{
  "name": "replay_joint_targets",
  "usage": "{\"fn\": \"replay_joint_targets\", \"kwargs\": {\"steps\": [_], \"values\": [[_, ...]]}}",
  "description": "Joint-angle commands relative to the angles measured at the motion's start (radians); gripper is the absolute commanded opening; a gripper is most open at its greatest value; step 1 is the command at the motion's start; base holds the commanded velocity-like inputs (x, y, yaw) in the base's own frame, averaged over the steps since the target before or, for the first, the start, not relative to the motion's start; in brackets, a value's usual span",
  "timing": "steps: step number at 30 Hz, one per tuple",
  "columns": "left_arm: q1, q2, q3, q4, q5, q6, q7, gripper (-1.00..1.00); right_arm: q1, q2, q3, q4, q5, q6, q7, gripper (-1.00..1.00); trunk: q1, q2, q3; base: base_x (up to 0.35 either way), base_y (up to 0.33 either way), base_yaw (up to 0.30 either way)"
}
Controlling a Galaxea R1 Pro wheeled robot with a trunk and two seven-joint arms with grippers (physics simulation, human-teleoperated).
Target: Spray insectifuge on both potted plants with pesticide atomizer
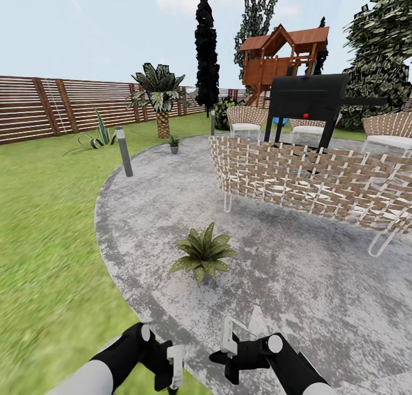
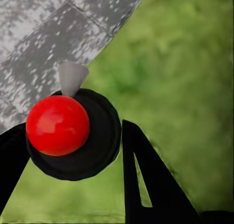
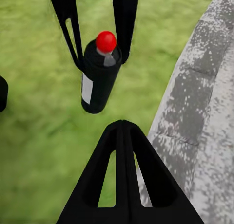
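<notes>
Both arms reach in at the bottom of the head view, over the seam where the lawn (image 1: 46,223) meets the grey paved circle (image 1: 286,269). In the right wrist view, the left end effector (image 3: 95,36) pinches the pesticide atomizer (image 3: 99,80) between its two black fingers, the dark bottle with its white label band and red-tipped head hanging over grass just beside the paving edge. Right end effector (image 3: 124,131) has its fingers pressed together, holding nothing. Just ahead on the paving sits one potted plant (image 1: 203,255), with open ground between it and the arms. A second potted plant (image 1: 174,143) stands far off at the circle's far edge, near a palm (image 1: 159,98) and a grey bollard light (image 1: 123,151). A woven wicker sofa (image 1: 309,180) crosses the right side of the circle, with a black grill (image 1: 309,100) behind it, a wooden play tower (image 1: 283,58) and the slat fence (image 1: 51,106) beyond.
</notes>
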Motion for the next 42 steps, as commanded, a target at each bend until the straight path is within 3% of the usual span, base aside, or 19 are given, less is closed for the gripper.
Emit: {"fn": "replay_joint_targets", "kwargs": {"steps": [1,7,8,10,12,14,15,16,17,19,21,24,25,27,28,30,31,36,42], "values": [[0.000,0.014,0.000,-0.002,-0.002,0.000,-0.003,-1.00,0.000,0.000,-0.001,-0.001,0.006,-0.004,0.001,-1.00,0.000,0.000,-0.001,0.000,0.000,0.000],[0.003,0.103,-0.002,0.015,-0.004,-0.004,-0.001,-1.00,0.000,-0.003,-0.001,0.003,0.008,-0.004,0.001,-1.00,0.000,0.000,-0.001,0.000,0.000,0.000],[0.003,0.127,-0.002,0.024,-0.005,-0.006,-0.001,-1.00,0.000,-0.005,-0.001,0.003,0.008,-0.004,0.001,1.00,0.000,0.000,-0.001,0.000,0.000,0.000],[0.003,0.180,-0.001,0.034,-0.006,-0.009,0.003,-1.00,0.000,-0.007,-0.002,0.004,0.008,-0.003,-0.001,1.00,0.000,0.000,-0.001,0.000,0.000,0.000],[0.003,0.211,0.004,0.041,0.000,-0.010,0.020,-1.00,0.001,-0.012,-0.007,0.010,0.007,-0.003,-0.005,1.00,0.000,0.000,-0.001,0.000,0.000,0.000],[0.003,0.230,0.022,0.077,0.030,-0.011,0.096,-1.00,0.001,-0.036,-0.012,0.019,0.003,-0.003,-0.038,1.00,0.000,0.000,-0.001,0.000,0.000,0.000],[0.003,0.229,0.035,0.103,0.064,-0.012,0.156,-1.00,0.002,-0.046,-0.013,0.021,0.001,-0.002,-0.086,1.00,0.000,0.000,-0.001,0.000,0.000,0.000],[0.003,0.223,0.045,0.144,0.130,-0.014,0.245,-1.00,0.003,-0.061,-0.021,0.038,-0.002,-0.001,-0.175,1.00,0.000,0.000,-0.001,0.000,0.000,0.000],[0.003,0.220,0.047,0.162,0.169,-0.019,0.286,-1.00,0.003,-0.068,-0.033,0.058,-0.007,-0.001,-0.218,1.00,0.000,0.000,-0.001,0.000,0.000,0.000],[0.003,0.214,0.056,0.203,0.312,-0.087,0.371,-1.00,0.004,-0.077,-0.115,0.130,-0.037,-0.001,-0.322,1.00,0.000,0.000,-0.001,0.000,0.000,0.000],[0.005,0.213,0.060,0.250,0.493,-0.152,0.439,-1.00,0.005,-0.086,-0.238,0.163,-0.056,-0.001,-0.434,1.00,0.000,0.000,-0.001,0.000,0.000,0.000],[0.023,0.210,0.061,0.322,0.772,-0.187,0.561,-1.00,0.007,-0.109,-0.392,0.235,-0.063,-0.002,-0.631,1.00,0.000,0.000,-0.001,0.000,0.000,0.000],[0.049,0.210,0.061,0.331,0.869,-0.223,0.597,-1.00,0.010,-0.111,-0.435,0.302,-0.064,-0.007,-0.746,1.00,0.000,0.000,-0.001,0.000,0.000,0.000],[0.096,0.209,0.060,0.337,0.980,-0.311,0.637,-1.00,0.011,-0.106,-0.458,0.394,-0.067,-0.056,-0.949,1.00,0.000,0.000,-0.001,0.000,0.000,0.000],[0.118,0.207,0.060,0.339,1.031,-0.349,0.685,-1.00,0.013,-0.104,-0.465,0.430,-0.070,-0.144,-1.065,1.00,0.000,0.000,-0.001,0.000,0.000,0.000],[0.132,0.207,0.061,0.341,1.053,-0.367,0.778,-1.00,0.015,-0.102,-0.468,0.457,-0.102,-0.227,-1.114,1.00,0.000,0.000,-0.001,0.000,0.000,0.000],[0.141,0.192,0.061,0.342,1.062,-0.377,0.910,-1.00,0.017,-0.110,-0.468,0.466,-0.193,-0.257,-1.129,1.00,0.000,0.000,-0.001,0.000,0.000,0.000],[0.142,0.167,0.061,0.348,1.061,-0.378,0.928,-1.00,0.028,-0.108,-0.466,0.518,-0.203,-0.255,-1.128,1.00,0.000,0.000,-0.001,0.000,0.000,0.000],[0.142,0.166,0.061,0.349,1.061,-0.378,0.929,-1.00,0.163,-0.108,-0.466,0.528,-0.203,-0.255,-1.127,1.00,0.000,0.000,-0.001,0.000,0.000,0.000]]}}
